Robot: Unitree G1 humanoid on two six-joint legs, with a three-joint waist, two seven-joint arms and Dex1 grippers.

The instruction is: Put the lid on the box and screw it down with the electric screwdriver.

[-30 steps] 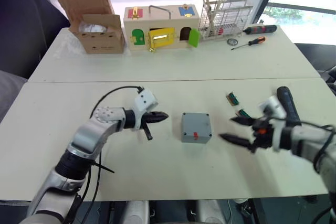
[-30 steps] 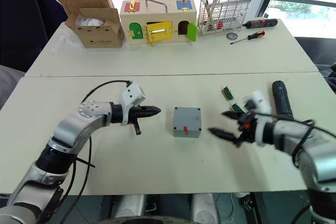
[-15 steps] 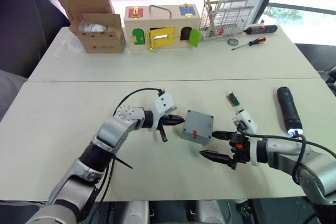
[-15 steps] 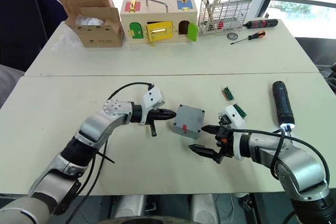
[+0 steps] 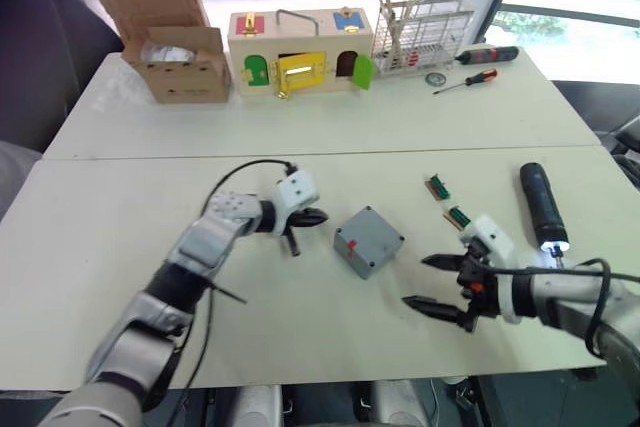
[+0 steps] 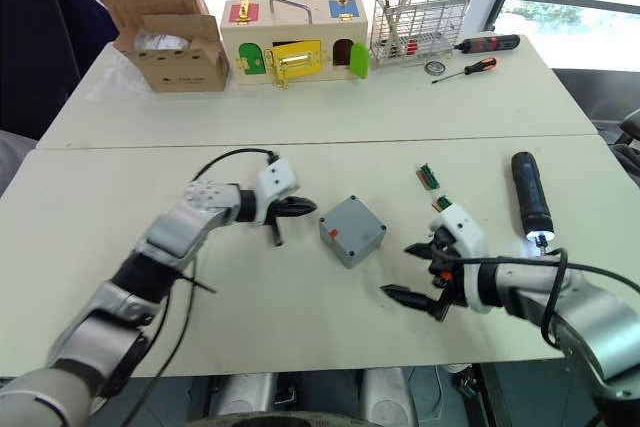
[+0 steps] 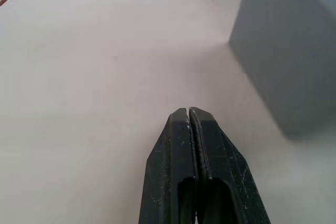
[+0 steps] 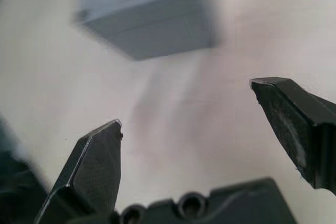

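I saw my left gripper (image 5: 314,217) pinched closed, empty, just beside the box (image 5: 368,241); my right gripper (image 5: 436,283) gaped wide, empty.

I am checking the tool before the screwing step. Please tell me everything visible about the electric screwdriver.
The electric screwdriver is a thick, dark, pen-shaped cylinder that looks like matte plastic or metal. It lies flat on the white table, on the robot's right, its length running away from the robot. A small white light glows at its near tip. No gripper holds it: the right gripper is open, nearer the middle of the table, apart from it. Two small green parts lie on the table to its left.
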